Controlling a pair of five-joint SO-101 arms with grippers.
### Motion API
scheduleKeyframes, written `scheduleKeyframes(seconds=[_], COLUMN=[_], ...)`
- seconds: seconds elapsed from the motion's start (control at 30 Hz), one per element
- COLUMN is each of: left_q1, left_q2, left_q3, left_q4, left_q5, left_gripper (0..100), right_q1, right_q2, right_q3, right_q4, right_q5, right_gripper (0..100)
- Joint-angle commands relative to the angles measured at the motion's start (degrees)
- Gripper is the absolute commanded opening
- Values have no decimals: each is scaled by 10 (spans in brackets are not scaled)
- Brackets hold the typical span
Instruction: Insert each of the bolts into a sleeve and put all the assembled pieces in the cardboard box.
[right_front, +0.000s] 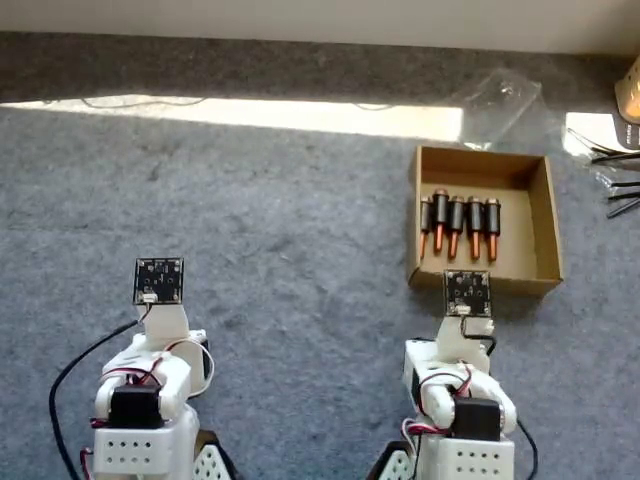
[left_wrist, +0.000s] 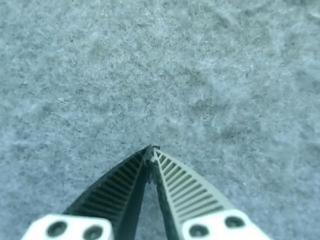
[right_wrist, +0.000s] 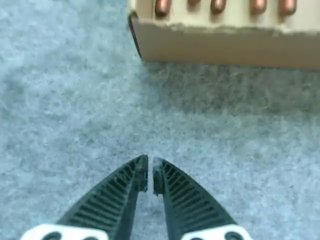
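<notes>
- My left arm (right_front: 150, 385) is folded back at the near edge of the worktop (right_front: 300, 250), with its wrist pointing out over bare grey surface.
- My left gripper (left_wrist: 151, 150) is pressed together, its two ribbed fingers (left_wrist: 187, 192) meeting at the tips. It holds nothing and sits low over the grey worktop.
- My right arm (right_front: 462, 390) is folded back the same way beside the left one, and its wrist is just short of the near wall of the cardboard box (right_front: 480, 153).
- My right gripper (right_wrist: 150, 162) is closed too, with only a thin slit between the tips and nothing pinched. It points at the box's near wall, with a strip of worktop between them.
- The cardboard box stands open-topped on the worktop, straight ahead of my right arm and well away from my left.
- Five assembled pieces (right_front: 457, 225) lie side by side in a row in the box, against its left half. Each has a dark sleeve at the far end and a copper bolt end pointing towards me.
- In the right wrist view their copper tips (right_wrist: 217, 5) peek over the box's near wall.
- A clear plastic piece (right_front: 497, 105) lies on the worktop just beyond the box's far wall.
</notes>
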Motion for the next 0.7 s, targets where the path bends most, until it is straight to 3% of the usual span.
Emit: scheduleKeyframes(seconds=[0.0, 0.27, 0.43, 0.67], left_q1=[-7, -7, -6, -5], left_q2=[-4, -4, -4, -4], left_q3=[13, 13, 13, 13], left_q4=[2, 2, 2, 2], left_q5=[5, 6, 6, 5], left_gripper=[6, 6, 6, 6], right_q1=[-5, -3, -3, -5], right_q2=[-6, -6, -6, -6], right_q3=[22, 58, 61, 62], right_q4=[-15, -33, -33, -29], right_q5=[-15, -17, -84, -87], right_gripper=[6, 7, 7, 7])
